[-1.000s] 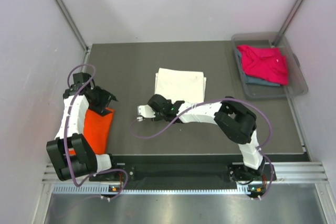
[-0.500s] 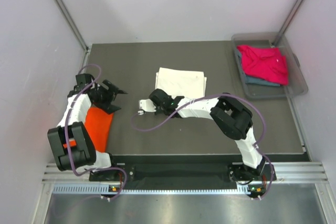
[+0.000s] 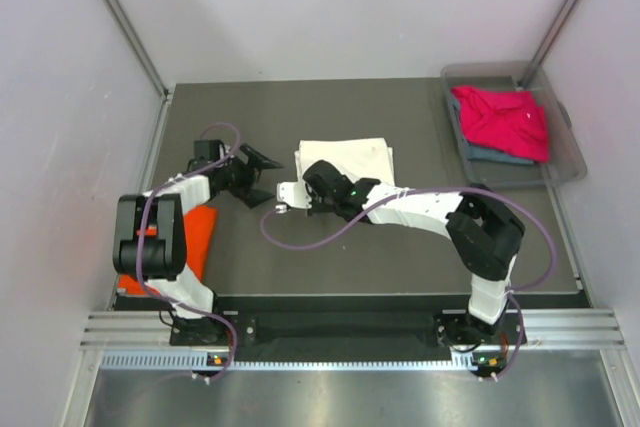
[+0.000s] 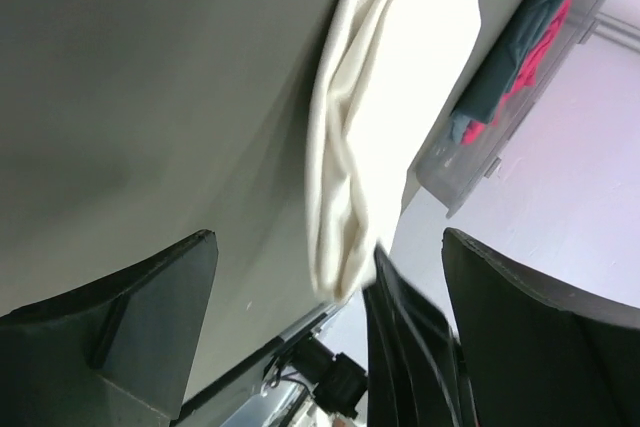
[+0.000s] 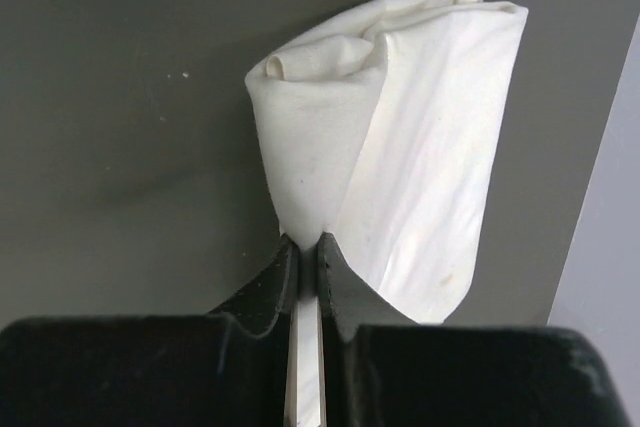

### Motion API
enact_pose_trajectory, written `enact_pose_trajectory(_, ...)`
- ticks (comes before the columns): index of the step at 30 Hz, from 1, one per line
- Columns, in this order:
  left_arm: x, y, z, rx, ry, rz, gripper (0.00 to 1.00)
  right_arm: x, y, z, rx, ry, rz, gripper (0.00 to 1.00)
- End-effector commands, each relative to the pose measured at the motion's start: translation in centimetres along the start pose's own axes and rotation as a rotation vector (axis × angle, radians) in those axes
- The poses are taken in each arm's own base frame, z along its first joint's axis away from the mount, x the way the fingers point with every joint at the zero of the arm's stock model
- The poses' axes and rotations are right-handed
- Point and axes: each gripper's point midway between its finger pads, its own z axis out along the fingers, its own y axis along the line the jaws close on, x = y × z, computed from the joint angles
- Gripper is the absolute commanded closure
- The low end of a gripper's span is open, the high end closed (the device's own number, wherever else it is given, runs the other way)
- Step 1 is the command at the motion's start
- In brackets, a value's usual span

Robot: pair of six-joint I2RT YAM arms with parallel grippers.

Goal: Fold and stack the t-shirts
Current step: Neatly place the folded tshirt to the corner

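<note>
The white shirt (image 3: 345,159) lies folded into a flat rectangle just past the centre of the table (image 3: 400,262), toward 12 o'clock. The right gripper (image 5: 302,247) is clamped shut on its 8 o'clock corner, and in the wrist view the cloth rises from the closed jaws in a loose, rolled cone. The left gripper (image 3: 257,177) stands wide open and holds nothing, just off the shirt's 9 o'clock edge, with the layered hem in sight between its fingers. The orange shirt (image 3: 200,232) sits at the table's 8 o'clock, mostly hidden under the left arm. A pink shirt (image 3: 500,117) rests on a grey-blue shirt (image 3: 495,155) in the bin (image 3: 480,69) at 2 o'clock. All of this is thin, limp cloth that looks light, not fragile, and without any stiffness of its own. It should drape from whatever point holds it, and the folded layers will likely slide over one another. A pinch at one corner will probably lift only a peak and let the fold slump open. The safer hold seems to be two corners of the same edge, one per gripper. The jaws should come in low at the table so they bite through every layer. The pack can then be carried taut between the arms.
</note>
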Motion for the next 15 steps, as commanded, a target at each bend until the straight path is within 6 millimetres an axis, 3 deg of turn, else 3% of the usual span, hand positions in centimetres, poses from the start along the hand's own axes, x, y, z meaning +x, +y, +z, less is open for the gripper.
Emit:
enact_pose_trajectory(1, -0.3, -3.9, 2.9, 0.102, -0.025, 0.061, 0.02, -0.4, -1.3, -2.1, 0.005, -0.068, 0.05, 1.0)
enact_pose_trajectory(10, 0.8, -3.1, 8.3, 0.012, -0.027, -0.003, 0.02, -1.1, -3.3, -3.5, 0.016, -0.122, 0.119, 1.0)
enact_pose_trajectory(15, -0.5, -2.5, 10.5, -0.051, -0.057, -0.009, 0.03, -1.7, -4.1, -4.1, 0.03, -0.152, 0.145, 1.0)
